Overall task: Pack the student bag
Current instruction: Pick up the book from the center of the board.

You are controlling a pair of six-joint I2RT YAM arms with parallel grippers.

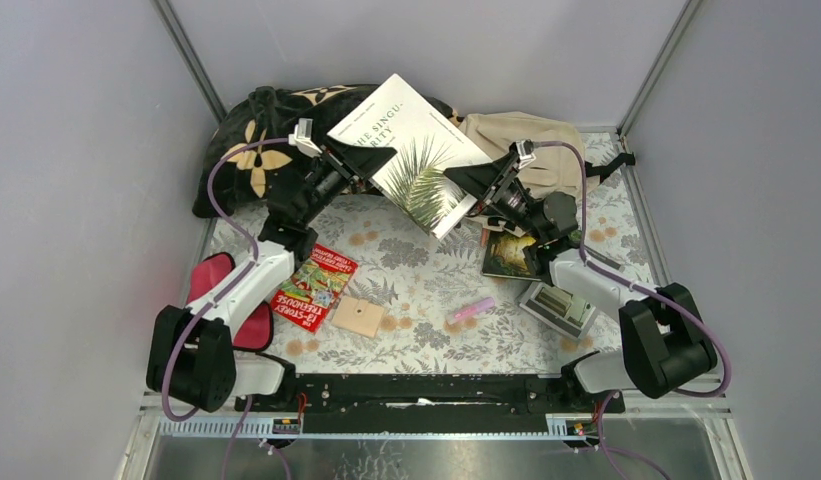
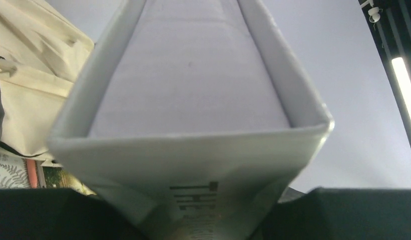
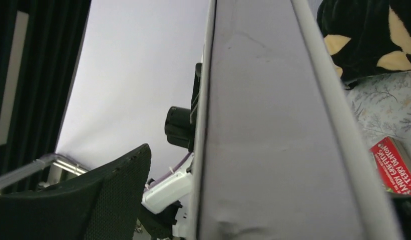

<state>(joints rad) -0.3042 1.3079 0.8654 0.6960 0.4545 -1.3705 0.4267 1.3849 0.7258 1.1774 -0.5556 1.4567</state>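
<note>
Soft, matt beige cloth for the student bag, creased and slack. Deep black plush on the pillow, with cream flower patches (velvety rather than shiny). Smooth matt card on the white book cover, dull paper along its page edges. Glossy printed cover on the red book. Smooth tan leather or card for the small flat wallet. Flat, dull floral print over the counter; cloth or paper, cannot tell. Matt black, finely pitted plastic on the jaws of the right gripper; smooth white and black plastic on the arms. Ribbed bare metal along the near rail.
</note>
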